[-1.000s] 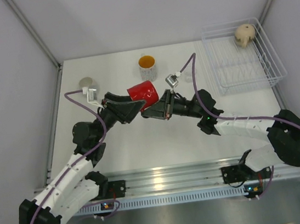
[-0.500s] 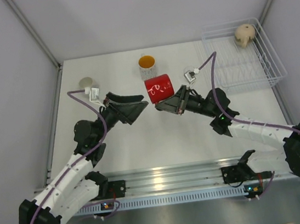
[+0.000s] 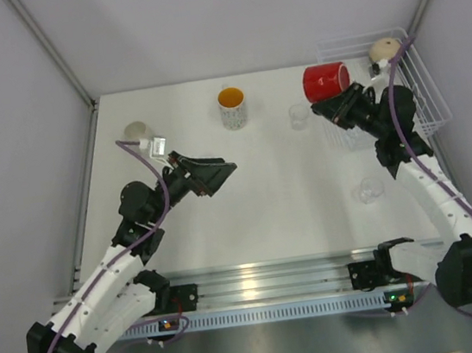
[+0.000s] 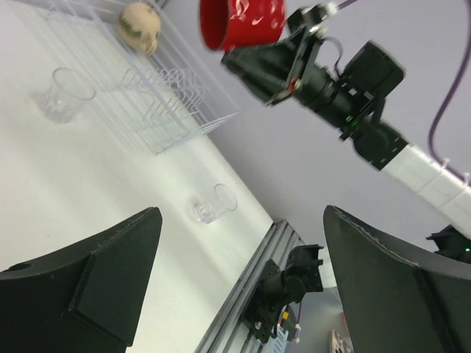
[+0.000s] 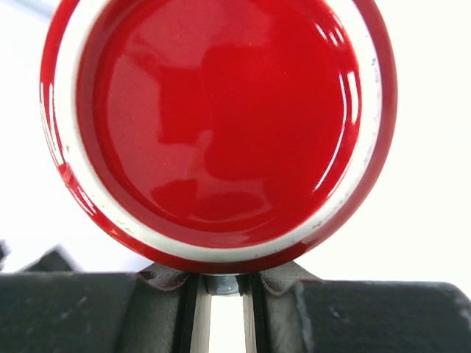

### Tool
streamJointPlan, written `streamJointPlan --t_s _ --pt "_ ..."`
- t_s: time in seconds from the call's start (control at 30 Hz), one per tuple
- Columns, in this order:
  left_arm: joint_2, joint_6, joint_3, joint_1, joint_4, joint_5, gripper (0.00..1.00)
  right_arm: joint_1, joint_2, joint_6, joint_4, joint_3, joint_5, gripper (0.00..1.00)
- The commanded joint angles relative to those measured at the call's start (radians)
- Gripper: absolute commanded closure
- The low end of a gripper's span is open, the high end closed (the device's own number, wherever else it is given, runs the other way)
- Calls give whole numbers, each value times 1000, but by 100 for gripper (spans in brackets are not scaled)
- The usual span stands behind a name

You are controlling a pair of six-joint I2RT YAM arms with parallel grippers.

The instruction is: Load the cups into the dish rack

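— While the right gripper (image 3: 339, 98) is clamped on the red cup (image 3: 325, 81), what does the dish rack (image 3: 436, 107) hold?

— Only the beige mug (image 3: 388, 45), in its far right corner (the right arm's cable crosses in front of it). The red cup is not in the rack. It hangs on its side in the air by the rack's far left corner, and a round red face ringed in white fills the right wrist view.

— And half a second ago?

— The same gripper had the cup at mid-table, just on the near side of the speckled mug (image 3: 232, 107) with the orange inside. It has since swung right and away to the rack. A second ago both grippers met at the cup. The left gripper (image 3: 220, 177) has let go and stayed about where it was since, its fingers spread wide with nothing between them.

— What else is on the table (image 3: 293, 212)?

— The speckled mug stands upright at the far middle, unmoved. One clear tumbler (image 3: 299, 116) stands just left of the rack, and a second tumbler (image 3: 367, 190) stands on the rack's near side, beside the right arm. A small round greyish thing (image 3: 135, 130) sits at the far left; I cannot tell what it is.

— Anything in the way?

— The right arm lies across the rack's left part and hides the wires there.
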Motion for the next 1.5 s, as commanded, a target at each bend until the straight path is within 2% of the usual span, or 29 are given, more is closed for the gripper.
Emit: streamJointPlan --t_s 0.0,0.1,0.17,0.3,0.47,0.77,1.1,1.47 --pt "0 126 119 -4 -279 -18 4 -104 43 -218 -140 205 33 100" --pt "20 230 185 -4 -464 -34 4 -178 146 -300 -184 326 126 100" --pt "18 267 215 -2 -520 -62 4 -206 243 -344 -202 419 186 100" --pt "-3 284 184 -4 -526 -41 4 -221 462 -445 -279 617 314 100" --pt "-45 290 136 -4 -526 -42 4 -223 641 -576 -329 838 430 100" --pt "-88 280 115 -4 -518 -54 3 -235 938 -680 -404 1121 447 100" --pt "-42 269 100 -4 -503 -61 3 -235 1074 -723 -354 1161 452 100" --pt "0 211 87 -4 -448 -28 4 -232 1148 -815 -245 1096 394 100"
